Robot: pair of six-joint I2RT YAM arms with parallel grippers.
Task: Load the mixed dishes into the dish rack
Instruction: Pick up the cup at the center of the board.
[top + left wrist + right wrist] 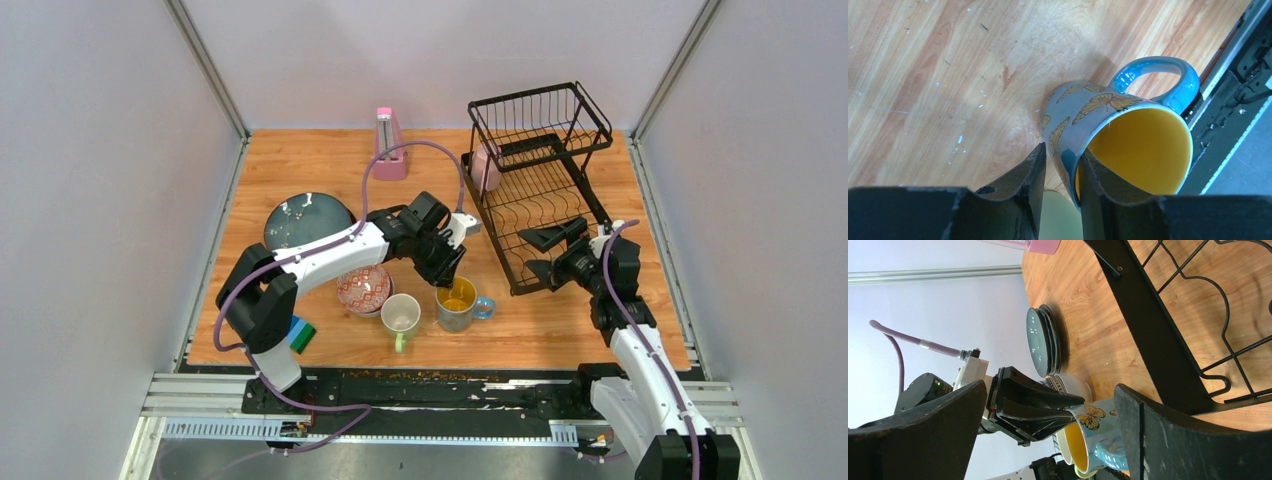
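Note:
A grey butterfly mug (pixel 456 300) with a yellow inside and a blue handle stands on the wooden table, left of the black wire dish rack (pixel 492 225). My left gripper (pixel 447 275) reaches down onto it. In the left wrist view the mug (pixel 1108 107) has one finger inside and one outside, and the left gripper (pixel 1062 160) is still part open around its wall. My right gripper (pixel 535 254) hovers open at the rack's near corner, facing the mug (pixel 1093 420). A pink-white mug (pixel 485 165) sits in the rack.
A pale green mug (pixel 401 315) and a red-patterned bowl (pixel 363 288) stand just left of the butterfly mug. Blue-grey plates (pixel 305 220) lie further left. A pink metronome (pixel 388 145) is at the back, a blue-green block (pixel 301 334) by the left arm's base.

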